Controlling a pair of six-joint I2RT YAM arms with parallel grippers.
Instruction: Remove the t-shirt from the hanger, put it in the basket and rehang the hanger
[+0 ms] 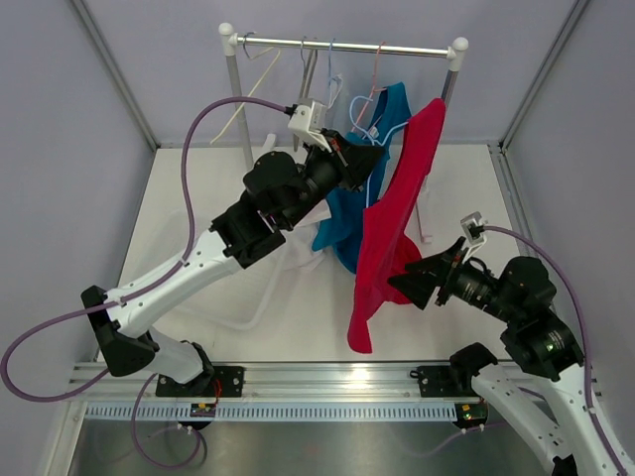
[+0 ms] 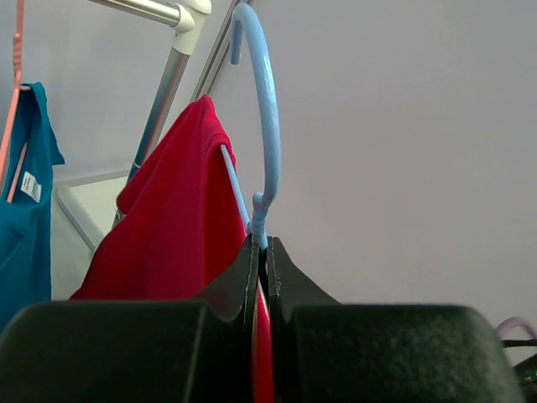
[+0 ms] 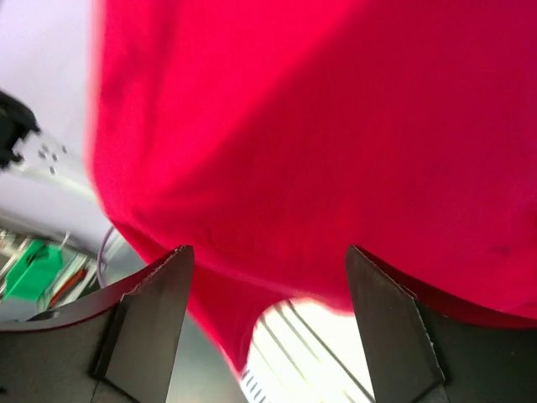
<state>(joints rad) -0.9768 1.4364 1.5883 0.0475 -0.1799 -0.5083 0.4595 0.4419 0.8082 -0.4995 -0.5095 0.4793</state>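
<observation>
A red t-shirt (image 1: 392,228) hangs on a light-blue hanger (image 2: 267,109) that is off the rail. My left gripper (image 1: 374,159) is shut on the hanger's neck (image 2: 258,228) just below the hook, with a strip of red cloth behind the jaws. The shirt drapes down and left from one raised shoulder (image 2: 172,218). My right gripper (image 1: 413,279) is open beside the shirt's lower part. In the right wrist view the red cloth (image 3: 319,126) fills the frame, and its hem hangs between my open fingers (image 3: 151,311) without being pinched.
A clothes rail (image 1: 347,45) stands at the back with several hangers on it. A teal t-shirt (image 1: 342,218) hangs there on a pink hanger (image 1: 377,69) and also shows in the left wrist view (image 2: 21,218). White cloth (image 1: 298,253) lies on the table.
</observation>
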